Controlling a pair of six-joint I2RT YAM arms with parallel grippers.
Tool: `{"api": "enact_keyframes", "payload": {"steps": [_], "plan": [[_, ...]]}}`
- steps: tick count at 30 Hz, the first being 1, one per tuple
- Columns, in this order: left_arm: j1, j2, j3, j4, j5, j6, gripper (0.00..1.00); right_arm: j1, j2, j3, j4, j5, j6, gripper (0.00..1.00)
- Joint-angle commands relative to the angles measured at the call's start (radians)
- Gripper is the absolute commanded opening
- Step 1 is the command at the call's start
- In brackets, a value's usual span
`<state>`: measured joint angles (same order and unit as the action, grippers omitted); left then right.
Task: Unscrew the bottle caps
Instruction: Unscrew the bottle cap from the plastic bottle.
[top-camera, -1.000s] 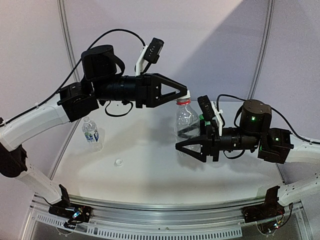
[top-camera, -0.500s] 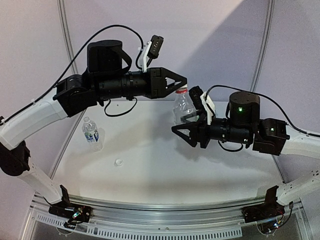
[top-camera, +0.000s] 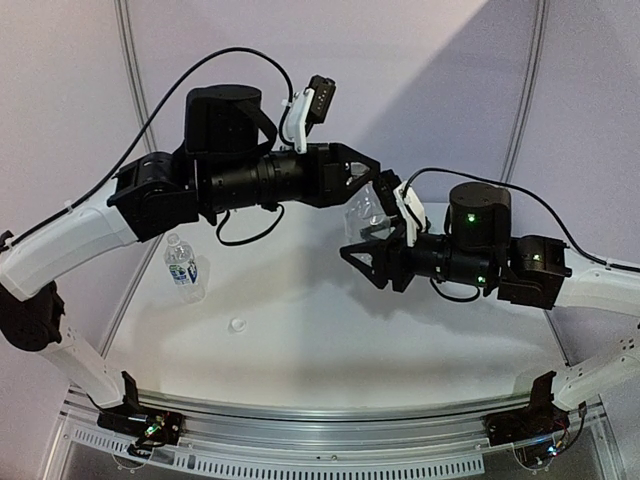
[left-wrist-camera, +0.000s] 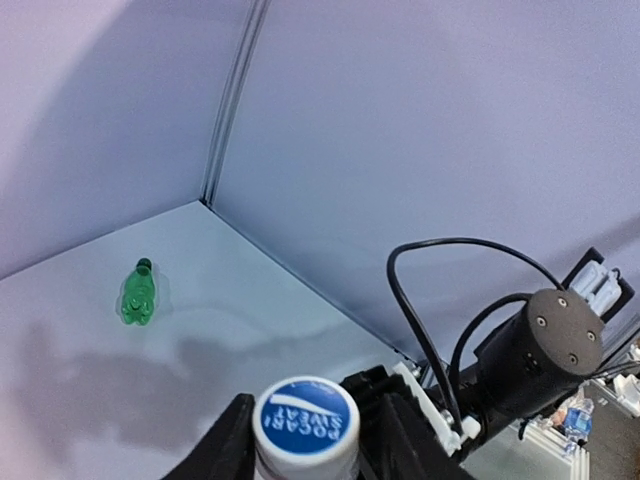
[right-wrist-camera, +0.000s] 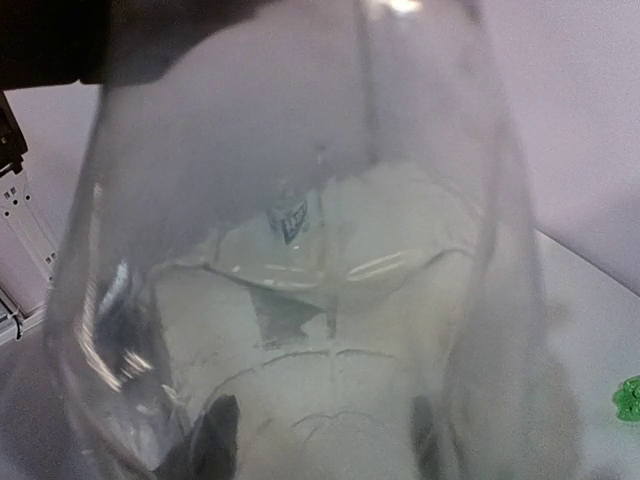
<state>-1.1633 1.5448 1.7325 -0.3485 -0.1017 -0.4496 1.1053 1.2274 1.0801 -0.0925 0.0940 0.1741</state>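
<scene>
clear btl (top-camera: 365, 212) top hidden by left pincer (top-camera: 372, 180), cap (left-wrist-camera: 306, 428) cut at btm, green btl (right-wrist-camera: 629, 398) clipped rt

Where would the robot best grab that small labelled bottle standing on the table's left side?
Probably around the labelled middle of the small clear plastic bottle with the blue-white label, coming in level from the side. It stands upright on the white table, so its round body offers two opposite faces to squeeze; the narrower neck gives less hold.

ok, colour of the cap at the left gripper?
Cap: white, blue printed top. Left wrist view shows it best.
</scene>
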Motion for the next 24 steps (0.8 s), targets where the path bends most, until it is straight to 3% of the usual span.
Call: {"api": "enact_keyframes", "payload": {"steps": [1,8,15,24], "plan": [[-0.047,-0.026,-0.021,-0.049,0.022,0.042,0.47,-0.003,-0.038,-0.035,0.084,-0.007,-0.013,0.00],[-0.049,-0.067,-0.035,-0.018,0.015,0.070,0.67,-0.003,-0.063,-0.071,0.084,-0.035,-0.034,0.00],[-0.049,-0.157,-0.083,0.022,0.030,0.110,0.99,-0.003,-0.106,-0.107,0.118,-0.079,-0.041,0.00],[-0.039,-0.252,-0.158,0.036,0.296,0.211,0.99,-0.004,-0.200,-0.171,0.158,-0.348,-0.027,0.00]]}}
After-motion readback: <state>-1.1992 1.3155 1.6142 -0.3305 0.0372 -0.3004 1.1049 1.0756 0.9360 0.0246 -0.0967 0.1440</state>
